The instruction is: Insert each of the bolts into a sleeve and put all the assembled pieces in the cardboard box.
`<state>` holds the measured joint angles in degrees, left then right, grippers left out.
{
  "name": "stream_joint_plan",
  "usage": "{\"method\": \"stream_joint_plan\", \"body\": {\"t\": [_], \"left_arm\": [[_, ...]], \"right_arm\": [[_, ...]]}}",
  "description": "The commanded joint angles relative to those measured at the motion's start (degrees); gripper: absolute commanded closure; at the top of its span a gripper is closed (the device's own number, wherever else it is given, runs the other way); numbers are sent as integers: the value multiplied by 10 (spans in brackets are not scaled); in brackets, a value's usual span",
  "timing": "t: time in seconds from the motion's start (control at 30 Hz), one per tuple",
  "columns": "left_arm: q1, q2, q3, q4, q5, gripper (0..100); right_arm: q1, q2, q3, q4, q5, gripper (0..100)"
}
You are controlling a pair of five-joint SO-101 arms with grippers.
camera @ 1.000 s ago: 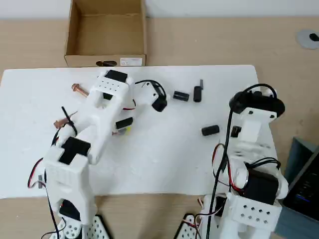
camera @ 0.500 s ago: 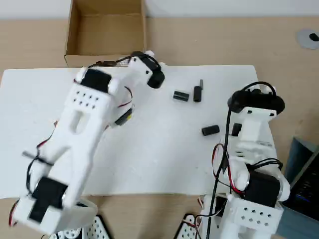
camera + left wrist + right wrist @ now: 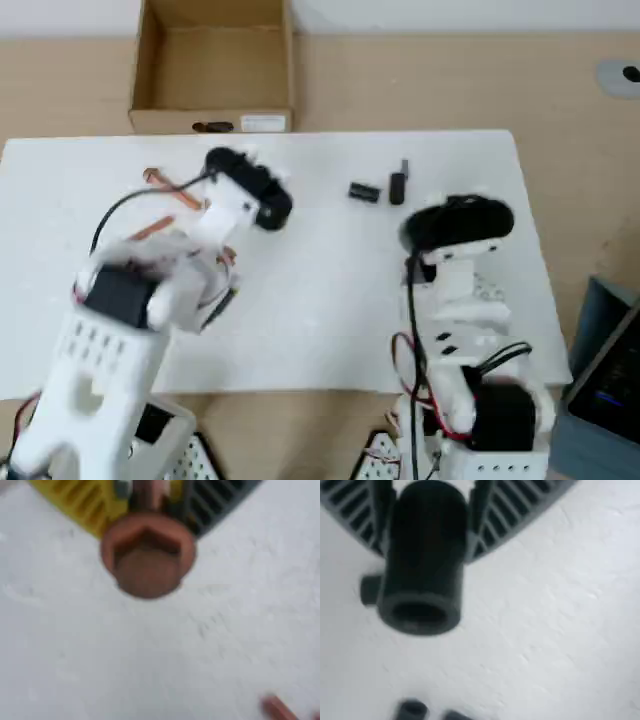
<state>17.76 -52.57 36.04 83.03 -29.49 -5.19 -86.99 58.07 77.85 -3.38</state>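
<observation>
On the white sheet covering the bench, the left hand grips a copper bolt by its shank, head outward. The right hand clamps a black sleeve, bore outward. A second sleeve and a third sleeve lie close together at centre-far. A loose bolt lies far left. The cardboard box stands beyond the sheet, far left.

Light's bright and even on my feed, probably from overhead. The white surface nearly washes out, with only soft shadows. Both wrist views go mushy up close: the bolt and sleeve are blurred.
</observation>
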Motion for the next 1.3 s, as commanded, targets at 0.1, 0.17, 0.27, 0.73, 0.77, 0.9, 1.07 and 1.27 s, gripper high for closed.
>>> {"method": "stream_joint_plan", "body": {"t": [0.1,0.17,0.27,0.73,0.77,0.9,1.07,1.27], "left_arm": [[-1,-218,156,-120,9,998],[-1,-276,188,-137,38,998],[-1,-353,229,-158,88,998],[0,-519,300,-212,368,998],[0,-519,295,-214,391,998],[0,-519,279,-213,464,998],[5,-519,278,-214,542,998],[5,-519,277,-214,615,998]], "right_arm": [[-57,-84,78,-47,4,989],[-71,-106,95,-64,5,989],[-102,-132,127,-91,6,989],[-322,-185,239,-170,3,989],[-338,-190,247,-170,3,989],[-400,-221,266,-171,3,989],[-436,-261,284,-204,3,989],[-437,-269,308,-244,3,989]]}}
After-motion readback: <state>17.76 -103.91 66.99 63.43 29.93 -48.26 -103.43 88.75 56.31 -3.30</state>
